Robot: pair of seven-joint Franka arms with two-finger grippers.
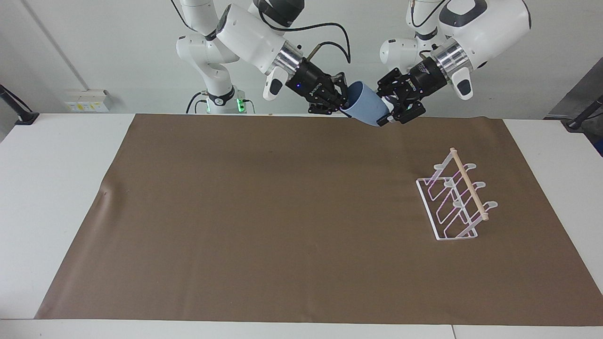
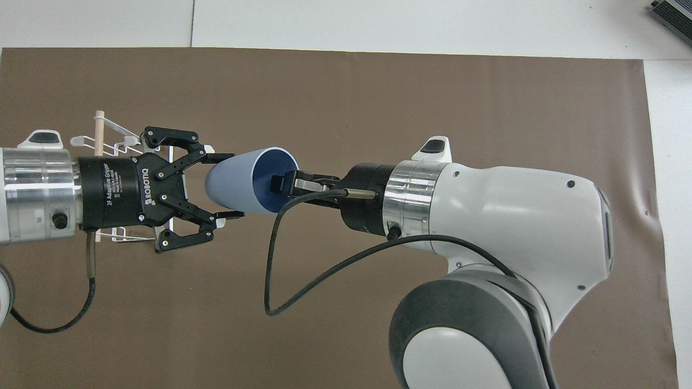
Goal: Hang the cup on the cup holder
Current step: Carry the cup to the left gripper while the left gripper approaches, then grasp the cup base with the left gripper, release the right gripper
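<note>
Cup held in the air between two grippers, high over the brown mat.

Right gripper (image 1: 343, 101): jaws clenched on the rim of the one cup (image 1: 368, 110), which lies tilted. Left gripper (image 1: 389, 110): jaws spread, flanking the cup's base. One cup holder (image 1: 456, 197) stands on the desk (image 1: 56, 188), toward the left arm's end.

The cup (image 1: 368, 110) is hanging between the right pincer (image 1: 343, 104) and left pincer (image 1: 389, 113), over the worktop (image 1: 301, 221); the cup holder (image 1: 456, 200) is standing below the left pincer's side.
</note>
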